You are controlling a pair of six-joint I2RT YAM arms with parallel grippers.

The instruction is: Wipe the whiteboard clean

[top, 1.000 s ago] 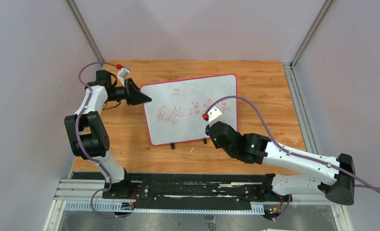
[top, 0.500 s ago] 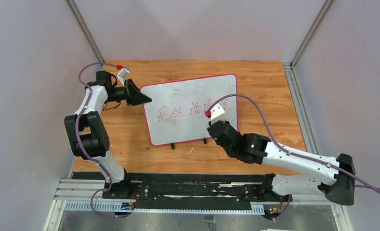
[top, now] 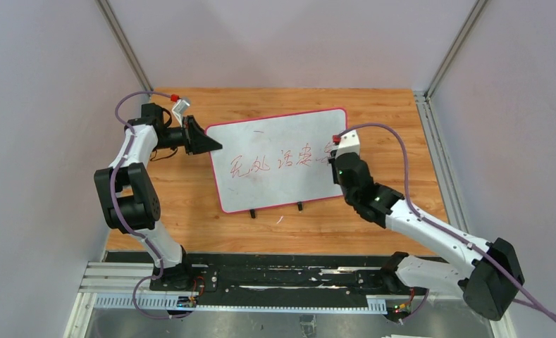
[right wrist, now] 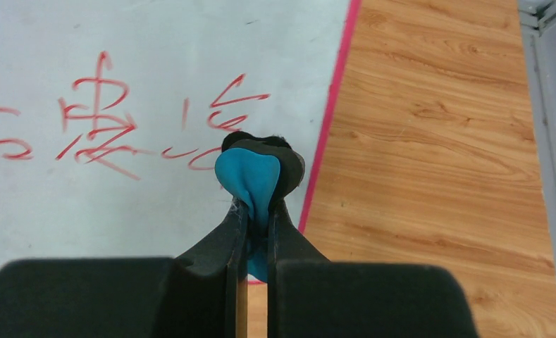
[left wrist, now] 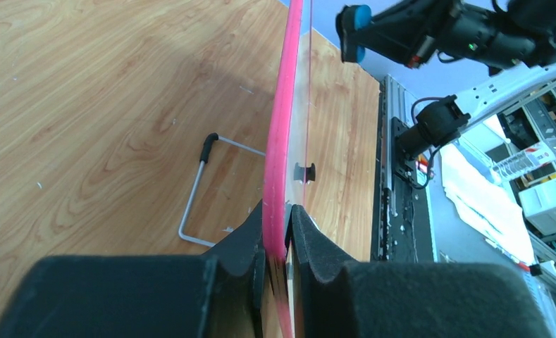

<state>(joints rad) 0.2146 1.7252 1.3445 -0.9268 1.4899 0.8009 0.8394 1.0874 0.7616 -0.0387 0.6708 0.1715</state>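
Left wrist alone: wire stand (left wrist: pixel 192 196) behind whiteboard (left wrist: pixel 283 127)

A wooden tabletop (top: pixel 380 113) sits inside pale grey walls (top: pixel 282 42), with aluminium posts (top: pixel 125 46) rising from its far corners and a black rail (top: pixel 282 271) running along the near edge.

The only writing is a row of red handwritten characters (top: pixel 278 159) across the middle of the whiteboard (top: pixel 261 186), at the centre of the top view. They look like Chinese script, too loosely drawn to read with certainty. The right wrist view shows the last few at upper left, equally unclear.
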